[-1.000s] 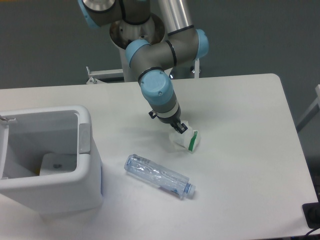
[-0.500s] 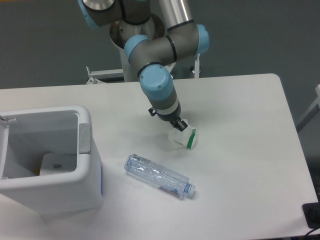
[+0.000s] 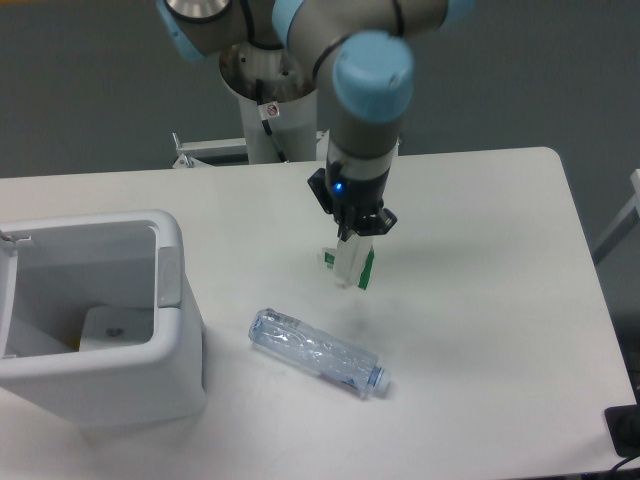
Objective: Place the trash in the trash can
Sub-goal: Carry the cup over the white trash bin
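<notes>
Nearest us, the crushed clear bottle [image 3: 318, 353] lies on its side on the white counter [image 3: 480, 300]. Left of it sits the big white trash can [image 3: 95, 310], open-topped. Beyond the bottle, the hand [image 3: 352, 243] is pinching the white wrapper [image 3: 348, 265] with the green edge, dangling above the counter.
</notes>
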